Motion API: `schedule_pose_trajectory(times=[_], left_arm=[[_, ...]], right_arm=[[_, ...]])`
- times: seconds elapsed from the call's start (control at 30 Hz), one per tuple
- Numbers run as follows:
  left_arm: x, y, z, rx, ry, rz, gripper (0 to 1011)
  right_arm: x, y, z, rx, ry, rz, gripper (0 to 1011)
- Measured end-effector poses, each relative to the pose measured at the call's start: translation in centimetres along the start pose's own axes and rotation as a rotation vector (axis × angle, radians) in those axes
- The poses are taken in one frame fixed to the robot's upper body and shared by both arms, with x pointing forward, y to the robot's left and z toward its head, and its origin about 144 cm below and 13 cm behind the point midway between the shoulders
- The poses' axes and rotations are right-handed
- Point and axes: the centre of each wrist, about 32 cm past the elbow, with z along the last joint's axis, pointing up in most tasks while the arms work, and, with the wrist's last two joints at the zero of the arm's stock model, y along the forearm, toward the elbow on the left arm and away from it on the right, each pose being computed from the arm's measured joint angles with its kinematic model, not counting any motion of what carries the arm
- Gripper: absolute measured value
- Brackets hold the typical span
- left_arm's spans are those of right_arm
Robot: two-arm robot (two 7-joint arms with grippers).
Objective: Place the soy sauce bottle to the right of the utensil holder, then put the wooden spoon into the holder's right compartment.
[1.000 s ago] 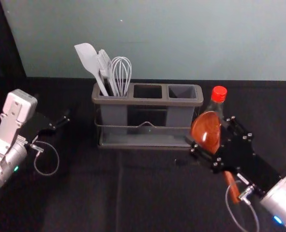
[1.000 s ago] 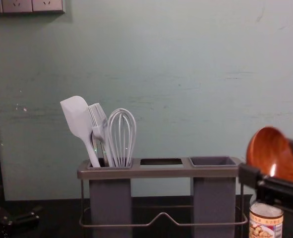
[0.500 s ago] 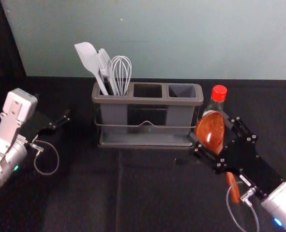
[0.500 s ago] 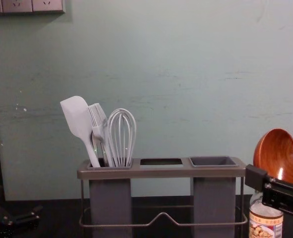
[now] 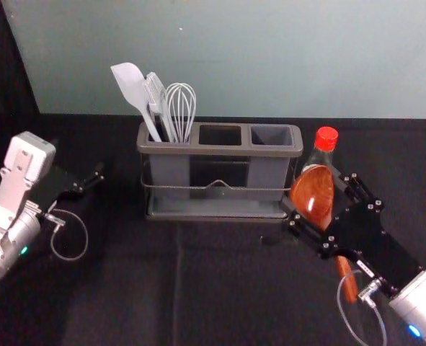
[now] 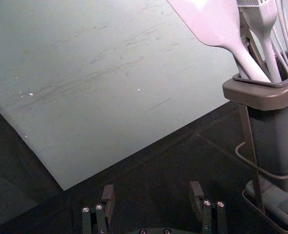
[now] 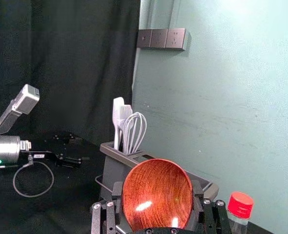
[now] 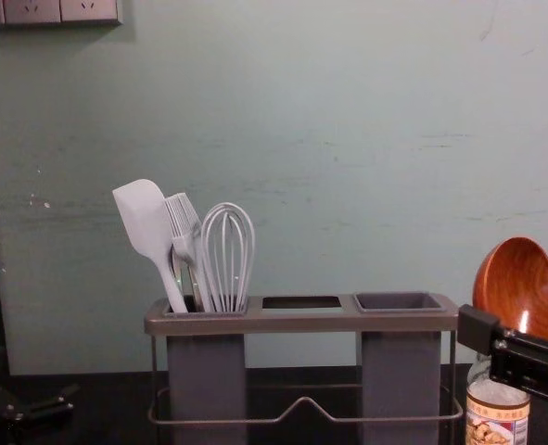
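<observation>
The wooden spoon (image 5: pixel 313 198) was clamped by the right gripper (image 5: pixel 313 191) toward the bench's (image 5: pixel 227 288) right edge, the spread left gripper (image 5: pixel 91 182) toward its left.

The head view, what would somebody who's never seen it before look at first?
Probably the shiny wooden spoon, held at its bowl by the right gripper, just right of the utensil holder. Next might be the bright red cap on the bottle behind it, then the pale spatula sticking up from the holder's left compartment. The left gripper waits left of the holder, jaws open.
</observation>
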Motion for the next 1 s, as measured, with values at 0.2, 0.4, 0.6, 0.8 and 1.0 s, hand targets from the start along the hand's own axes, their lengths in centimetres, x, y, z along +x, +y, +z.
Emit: schedule_pose_trajectory(times=[0.2,0.4,0.6,0.8,1.0], left_arm=[[0.0,0.0,0.0,0.0,0.0,0.0,1005],[0.0,0.0,0.0,0.0,0.0,0.0,1005],[0.0,0.0,0.0,0.0,0.0,0.0,1005],[0.0,0.0,0.0,0.0,0.0,0.0,1005],[0.0,0.0,0.0,0.0,0.0,0.0,1005]], right_arm=[[0.3,-0.1,0.1,0.069,-0.032,-0.025,838],[1.1,0.6,-0.1,0.215,-0.065,-0.066,838],[2.0,2.1,-0.1,0.296,-0.06,-0.063,838],[3.3,4.7,-0.2,0.343,-0.05,-0.009,838],[5.6,8.0,-0.3,0.371,-0.036,0.05,838]])
